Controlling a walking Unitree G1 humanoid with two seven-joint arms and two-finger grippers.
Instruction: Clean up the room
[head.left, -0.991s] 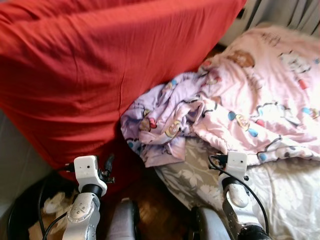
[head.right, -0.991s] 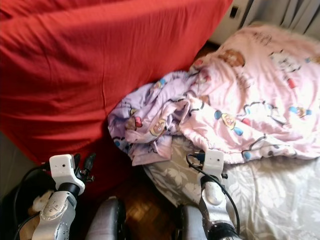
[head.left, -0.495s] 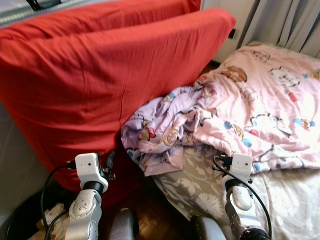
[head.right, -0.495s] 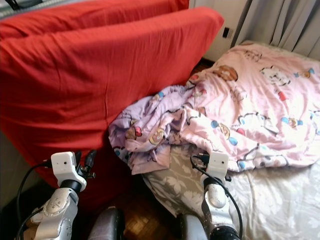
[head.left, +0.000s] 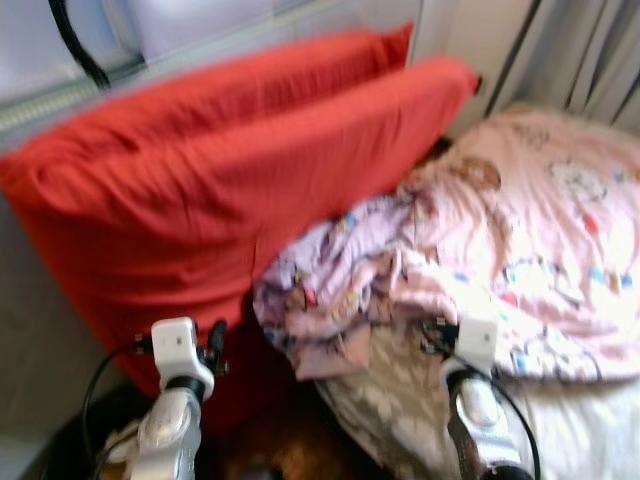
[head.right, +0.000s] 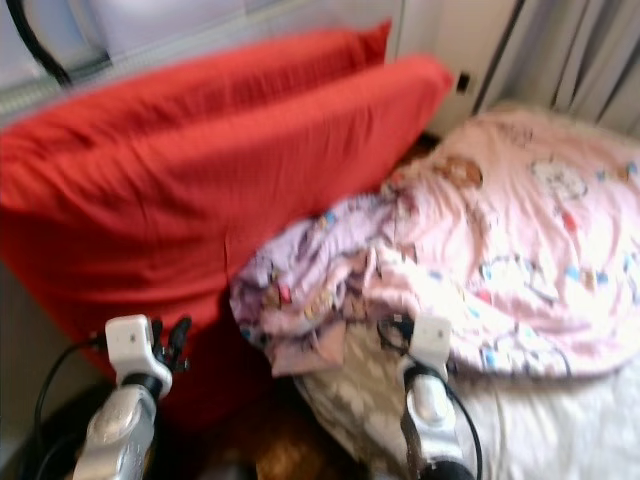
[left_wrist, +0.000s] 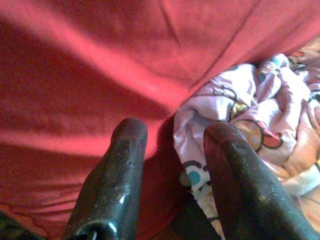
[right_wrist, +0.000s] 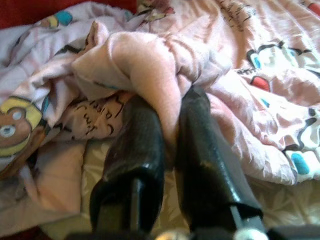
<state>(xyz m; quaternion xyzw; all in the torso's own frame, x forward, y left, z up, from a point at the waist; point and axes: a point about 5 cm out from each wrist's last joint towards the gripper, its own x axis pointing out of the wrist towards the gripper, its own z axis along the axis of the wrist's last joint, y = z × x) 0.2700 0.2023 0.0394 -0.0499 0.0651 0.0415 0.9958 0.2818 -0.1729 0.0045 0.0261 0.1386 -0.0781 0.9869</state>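
Two black fingers of the right gripper pinch a fold of the pink cartoon-print blanket. Spread apart, the left gripper faces the big red cushion.

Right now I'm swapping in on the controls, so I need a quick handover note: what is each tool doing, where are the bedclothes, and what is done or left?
Right tool: shut on a fold of the pink cartoon-print blanket, at its crumpled edge on the bed.
Left tool: open, holding nothing, pointed at the large red cushions where the lilac cartoon-print sheet bunches against them.
The grey floral mattress cover is exposed beneath the bunched bedclothes.
Done: blanket gripped.
Left: blanket and sheet are both rumpled and need spreading. Head views are blurred, so check them before moving.
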